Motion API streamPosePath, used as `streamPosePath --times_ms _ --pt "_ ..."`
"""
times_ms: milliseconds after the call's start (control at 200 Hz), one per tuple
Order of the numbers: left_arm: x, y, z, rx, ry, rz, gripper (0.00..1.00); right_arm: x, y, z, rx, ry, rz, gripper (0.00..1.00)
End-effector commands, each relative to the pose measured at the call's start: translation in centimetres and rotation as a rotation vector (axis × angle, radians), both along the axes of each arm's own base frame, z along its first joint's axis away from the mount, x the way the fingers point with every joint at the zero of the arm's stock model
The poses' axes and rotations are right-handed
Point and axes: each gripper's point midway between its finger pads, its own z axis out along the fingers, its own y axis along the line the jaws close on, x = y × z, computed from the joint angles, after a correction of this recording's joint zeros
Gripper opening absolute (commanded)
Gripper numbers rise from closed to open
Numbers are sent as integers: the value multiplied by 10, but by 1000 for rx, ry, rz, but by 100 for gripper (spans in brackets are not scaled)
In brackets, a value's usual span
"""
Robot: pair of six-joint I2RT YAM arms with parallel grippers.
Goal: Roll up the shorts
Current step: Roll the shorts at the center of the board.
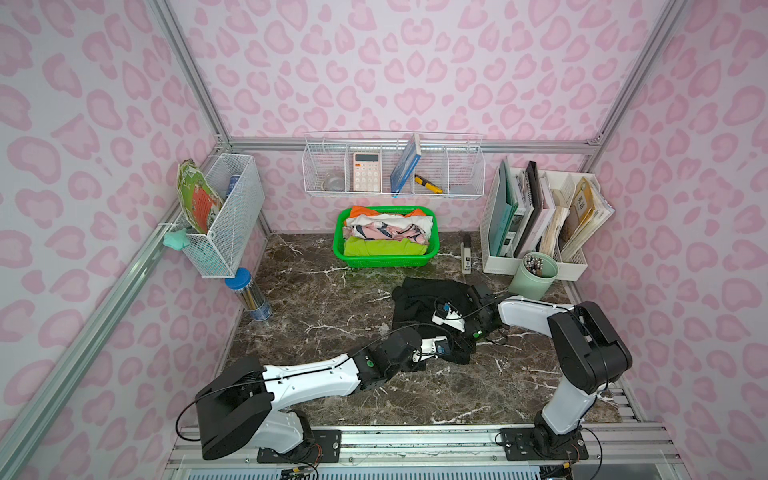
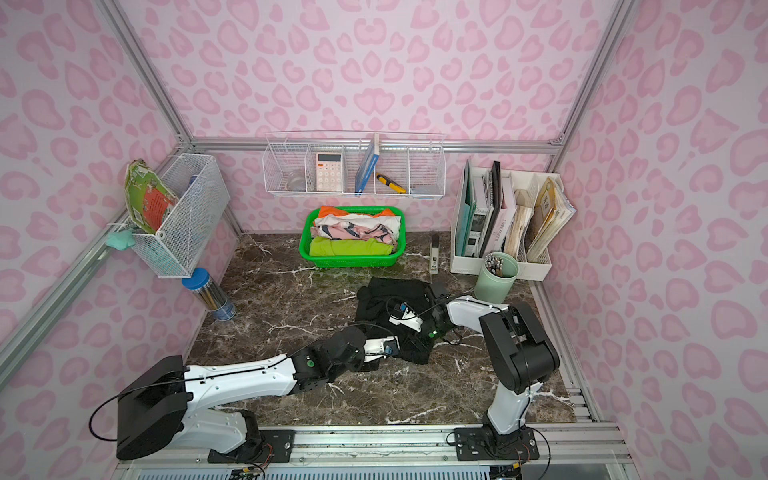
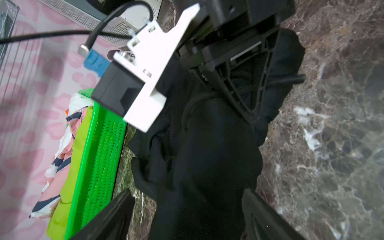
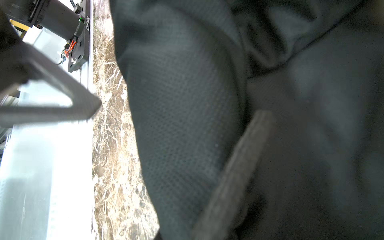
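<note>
Black shorts (image 1: 411,293) | long axis 11–5 o'clock | left gripper (image 3: 191,216) jaws wide astride 5 o'clock end | right gripper (image 4: 180,111) jaws pinch a fold

One pair of black shorts (image 1: 419,303); two robot arms, left (image 1: 307,376) and right (image 1: 536,316); one green laundry basket (image 1: 386,261); two white wire baskets (image 1: 232,224) (image 1: 465,174); one calculator (image 1: 367,171); one pen cup (image 1: 534,276).

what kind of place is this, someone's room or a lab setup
Most likely a robot test cell dressed as a home corner, not a lived-in room: robot arms bolted to a rail, pink-patterned panels on a bare aluminium frame, and props like a green basket of folded clothes.
</note>
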Motion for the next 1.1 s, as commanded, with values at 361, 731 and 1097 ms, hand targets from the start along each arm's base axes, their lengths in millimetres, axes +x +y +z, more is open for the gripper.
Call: streamPosePath --times_ms 361,731,1097 --pt "-22 -24 -46 106 129 -152 89 1 -2 0 -6 54 -27 0" --pt "0 -12 -82 152 191 -53 82 1 -1 2 0 51 -26 0" --pt "9 0 -99 171 295 28 11 24 -10 0 -29 -4 -141 88"
